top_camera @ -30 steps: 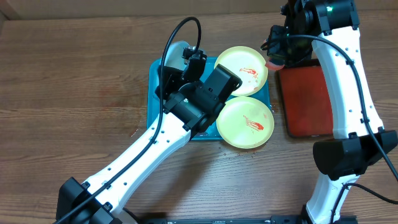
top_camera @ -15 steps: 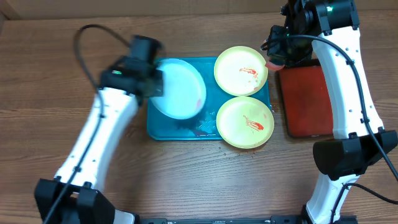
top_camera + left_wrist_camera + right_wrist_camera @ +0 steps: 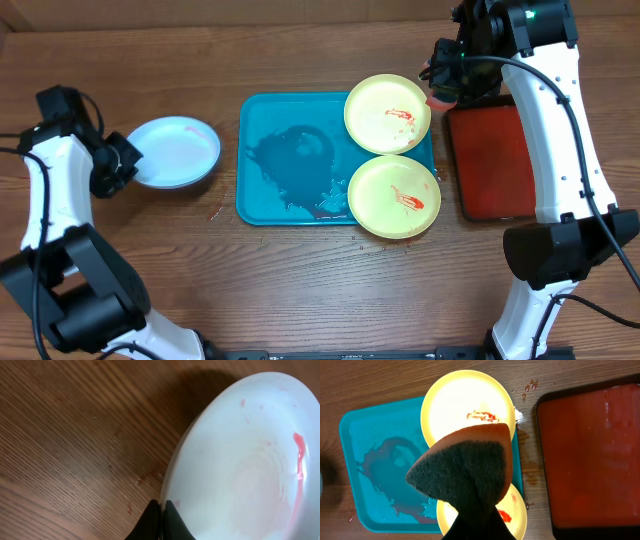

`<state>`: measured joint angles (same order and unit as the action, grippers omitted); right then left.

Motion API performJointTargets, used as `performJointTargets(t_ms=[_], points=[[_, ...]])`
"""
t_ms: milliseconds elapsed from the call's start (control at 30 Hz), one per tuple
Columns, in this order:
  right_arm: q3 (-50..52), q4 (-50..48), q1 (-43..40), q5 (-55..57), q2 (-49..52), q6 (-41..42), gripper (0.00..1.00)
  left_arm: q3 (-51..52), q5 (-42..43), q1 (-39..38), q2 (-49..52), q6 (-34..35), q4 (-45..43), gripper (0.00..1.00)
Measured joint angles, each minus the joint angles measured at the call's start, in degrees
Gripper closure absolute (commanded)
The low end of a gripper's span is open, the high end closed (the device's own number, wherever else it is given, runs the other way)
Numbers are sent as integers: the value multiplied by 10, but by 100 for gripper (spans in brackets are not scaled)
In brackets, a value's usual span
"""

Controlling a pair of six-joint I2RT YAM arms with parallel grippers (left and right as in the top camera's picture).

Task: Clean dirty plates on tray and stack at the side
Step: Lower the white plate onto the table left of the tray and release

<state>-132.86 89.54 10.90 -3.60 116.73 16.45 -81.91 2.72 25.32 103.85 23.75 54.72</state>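
The pale blue-white plate (image 3: 172, 152) is over bare wood left of the turquoise tray (image 3: 262, 110), with faint red streaks left in it (image 3: 240, 460). My left gripper (image 3: 124, 162) is shut on its left rim (image 3: 162, 508). I cannot tell whether it rests on the table. Two pale yellow-green plates with red sauce smears sit at the tray's right end, one at the back (image 3: 388, 112) and one at the front (image 3: 394, 196), both overhanging the rim. My right gripper (image 3: 440, 84) hovers above the back plate, shut on a sponge (image 3: 465, 465) with a dark scouring face.
A wet reddish puddle (image 3: 295, 160) covers the middle of the tray. A red tray with a dark rim (image 3: 495, 160) lies right of the turquoise one. Small sauce spots mark the wood near the tray's corners (image 3: 530, 385).
My left arm has swung left across the table and carried the blue-white plate off the tray to the wood beside it. The right arm and sponge have stayed in place.
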Motion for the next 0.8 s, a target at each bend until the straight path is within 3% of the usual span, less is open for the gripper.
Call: performJointTargets(t_ms=[233, 267, 333, 433, 500, 567, 600, 800], points=[[0, 0, 0, 0, 0, 0, 96, 0, 1, 22, 88, 1, -24, 95], [0, 0, 0, 0, 0, 0, 96, 0, 1, 21, 97, 1, -25, 78], [0, 0, 0, 0, 0, 0, 96, 0, 1, 22, 110, 2, -28, 54], [0, 0, 0, 0, 0, 0, 96, 0, 1, 22, 123, 1, -28, 31], [0, 1, 0, 0, 0, 0, 96, 0, 1, 22, 124, -4, -28, 27], [0, 2, 0, 0, 0, 0, 96, -2, 1, 22, 124, -11, -20, 10], [0, 3, 0, 0, 0, 0, 96, -6, 1, 22, 125, -17, -10, 7], [0, 5, 0, 0, 0, 0, 96, -108, -19, 5, 115, -51, 54, 2]])
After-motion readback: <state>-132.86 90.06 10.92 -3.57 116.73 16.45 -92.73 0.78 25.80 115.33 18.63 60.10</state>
